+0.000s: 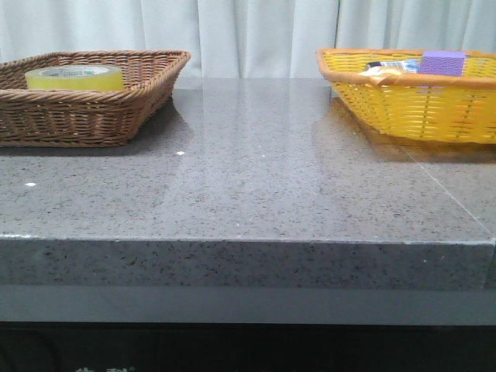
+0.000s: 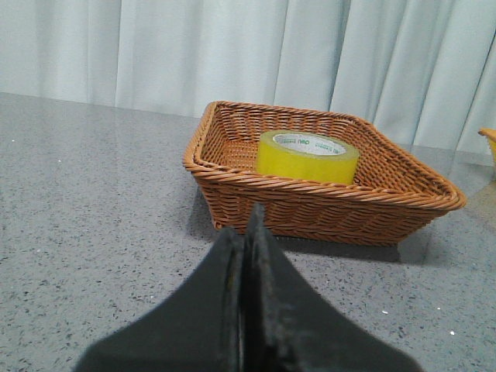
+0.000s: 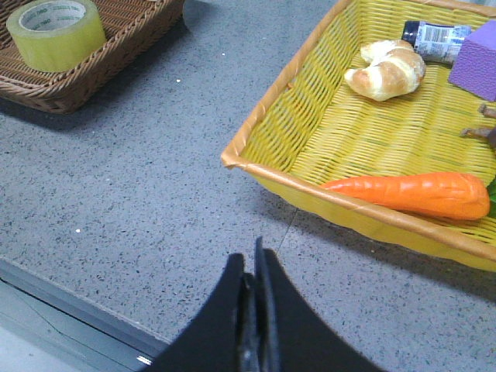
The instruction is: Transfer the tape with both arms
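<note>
The yellow-green tape roll [image 1: 74,77] lies flat in the brown wicker basket [image 1: 93,116] at the far left of the table. It also shows in the left wrist view [image 2: 308,156] and in the right wrist view [image 3: 56,32]. My left gripper [image 2: 246,225] is shut and empty, low over the table a short way in front of the brown basket [image 2: 325,209]. My right gripper [image 3: 249,260] is shut and empty, over the table near its front edge, apart from the yellow basket [image 3: 310,132]. Neither gripper shows in the front view.
The yellow basket [image 1: 411,108] at the far right holds a purple block [image 1: 442,63], a croissant [image 3: 387,70], a carrot [image 3: 411,194] and a small bottle [image 3: 434,36]. A grey speckled tabletop [image 1: 256,170] lies between the baskets. Curtains hang behind.
</note>
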